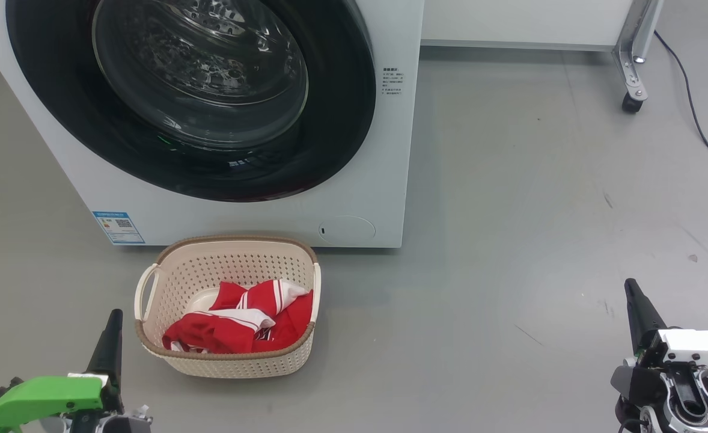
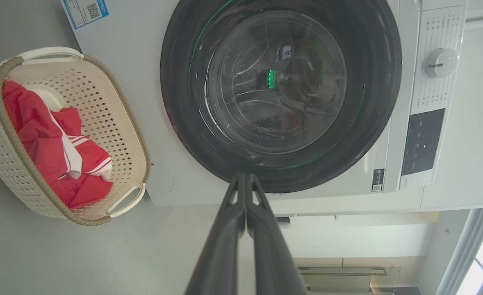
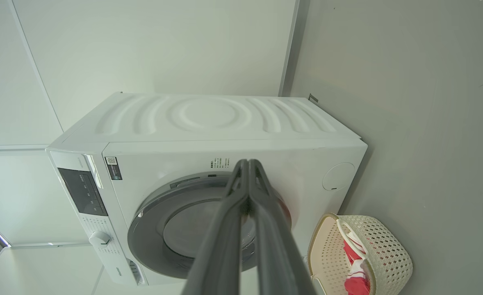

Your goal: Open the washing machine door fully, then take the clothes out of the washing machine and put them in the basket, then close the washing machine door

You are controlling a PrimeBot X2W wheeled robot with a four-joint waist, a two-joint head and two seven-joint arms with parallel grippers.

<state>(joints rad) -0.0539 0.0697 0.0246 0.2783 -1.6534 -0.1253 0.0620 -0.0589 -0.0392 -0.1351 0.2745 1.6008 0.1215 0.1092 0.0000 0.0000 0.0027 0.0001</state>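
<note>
Head view: red clothes (image 1: pixel 240 322) lie in the basket (image 1: pixel 240 364), which stands before the washing machine (image 1: pixel 258 219), door (image 1: pixel 345 120) shut. Left pincer (image 1: pixel 113 316) sits just left of the basket, right pincer (image 1: pixel 632 291) well to its right. Wrist views: both pincers pressed closed, empty.

One big white boxy front-loading washing machine (image 1: pixel 354 198), with one round glossy black-rimmed glass door (image 1: pixel 342 120), one blue sticker (image 1: pixel 118 227) and one white round dial (image 2: pixel 441 62). One cream perforated plastic basket (image 1: pixel 234 240) with two side handles (image 1: pixel 145 291), holding one bundled red-and-white striped garment (image 1: pixel 234 328). At the floor's far right edge, one black cable (image 1: pixel 690 108) and one black castor wheel (image 1: pixel 631 103).
</note>
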